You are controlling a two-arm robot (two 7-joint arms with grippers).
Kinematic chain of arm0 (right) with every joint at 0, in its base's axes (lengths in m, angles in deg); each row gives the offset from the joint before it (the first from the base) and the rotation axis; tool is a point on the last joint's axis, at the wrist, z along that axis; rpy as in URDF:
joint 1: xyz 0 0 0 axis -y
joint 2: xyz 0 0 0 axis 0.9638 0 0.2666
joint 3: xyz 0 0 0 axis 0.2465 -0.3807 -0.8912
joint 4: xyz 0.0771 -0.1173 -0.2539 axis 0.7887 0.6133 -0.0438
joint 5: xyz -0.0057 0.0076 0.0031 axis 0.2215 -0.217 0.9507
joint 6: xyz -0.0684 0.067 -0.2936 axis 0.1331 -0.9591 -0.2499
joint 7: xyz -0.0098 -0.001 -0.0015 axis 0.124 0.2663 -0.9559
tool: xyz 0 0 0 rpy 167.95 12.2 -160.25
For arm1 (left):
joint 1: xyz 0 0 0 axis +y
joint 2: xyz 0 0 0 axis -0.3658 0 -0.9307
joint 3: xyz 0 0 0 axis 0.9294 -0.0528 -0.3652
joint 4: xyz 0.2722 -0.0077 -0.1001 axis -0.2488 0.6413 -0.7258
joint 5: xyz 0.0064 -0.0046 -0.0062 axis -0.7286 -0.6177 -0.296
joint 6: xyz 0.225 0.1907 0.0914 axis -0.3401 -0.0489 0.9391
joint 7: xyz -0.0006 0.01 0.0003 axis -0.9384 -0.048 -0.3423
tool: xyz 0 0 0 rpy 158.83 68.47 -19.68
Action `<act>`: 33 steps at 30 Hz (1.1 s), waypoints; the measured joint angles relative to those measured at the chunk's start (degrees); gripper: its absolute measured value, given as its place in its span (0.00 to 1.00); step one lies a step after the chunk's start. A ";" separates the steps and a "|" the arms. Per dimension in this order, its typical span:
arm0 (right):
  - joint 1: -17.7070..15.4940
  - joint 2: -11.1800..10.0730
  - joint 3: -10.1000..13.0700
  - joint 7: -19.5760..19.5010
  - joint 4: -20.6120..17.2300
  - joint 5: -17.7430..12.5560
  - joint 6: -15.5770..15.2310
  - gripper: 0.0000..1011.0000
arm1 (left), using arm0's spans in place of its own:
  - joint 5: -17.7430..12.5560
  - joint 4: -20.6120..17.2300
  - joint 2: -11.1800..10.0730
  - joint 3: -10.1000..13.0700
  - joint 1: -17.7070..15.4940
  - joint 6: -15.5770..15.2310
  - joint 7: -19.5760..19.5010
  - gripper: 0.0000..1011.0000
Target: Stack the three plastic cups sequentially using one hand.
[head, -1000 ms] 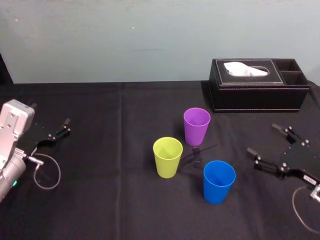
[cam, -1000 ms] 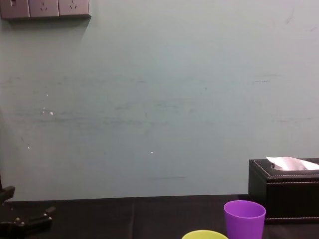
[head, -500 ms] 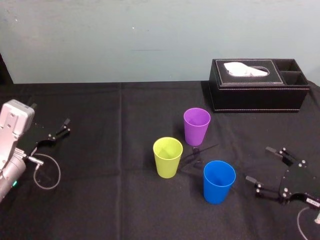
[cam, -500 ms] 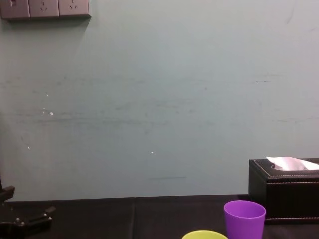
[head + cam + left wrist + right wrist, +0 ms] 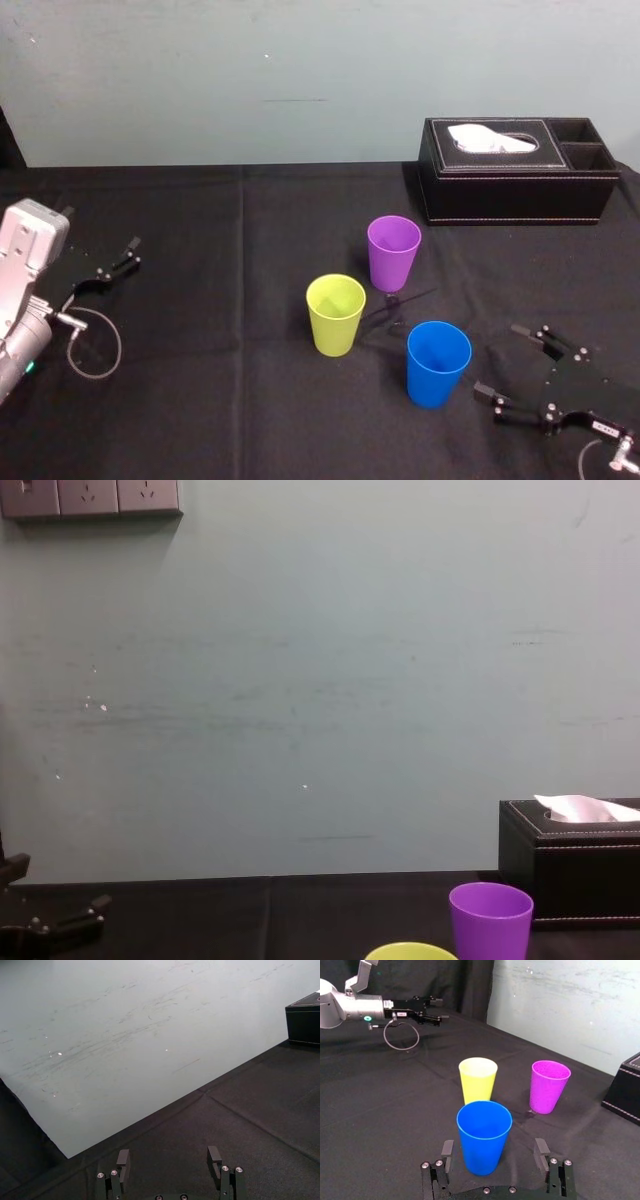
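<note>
right claw (image 5: pixel 497 358) wide open just beside blue cup (image 5: pixel 438 362), apparently apart; left claw (image 5: pixel 128 253) open, far left

Open path, seemingly, to blue cup (image 5: pixel 438 363)

**Right gripper draws in beside the blue cup**

A second ago the right gripper (image 5: pixel 498 360) was out toward the right side of the table (image 5: pixel 220 400), well apart from the blue cup (image 5: pixel 438 365). Half a second ago it had come back toward the robot and shifted a little left. Now it is nearer the robot again and farther left, with its spread fingers (image 5: pixel 487 391) pointing at the cup's right side, near it but not touching.
</note>
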 joint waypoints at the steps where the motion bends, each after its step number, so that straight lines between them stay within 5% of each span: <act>1: 0.12 0.15 -0.11 0.05 0.12 0.14 -0.13 0.99 | 0.00 0.00 0.00 0.00 0.00 0.00 0.00 1.00; 33: 4.21 4.08 -4.06 0.70 3.84 1.21 -3.63 0.99 | 0.00 0.00 0.00 0.00 0.00 0.00 0.00 1.00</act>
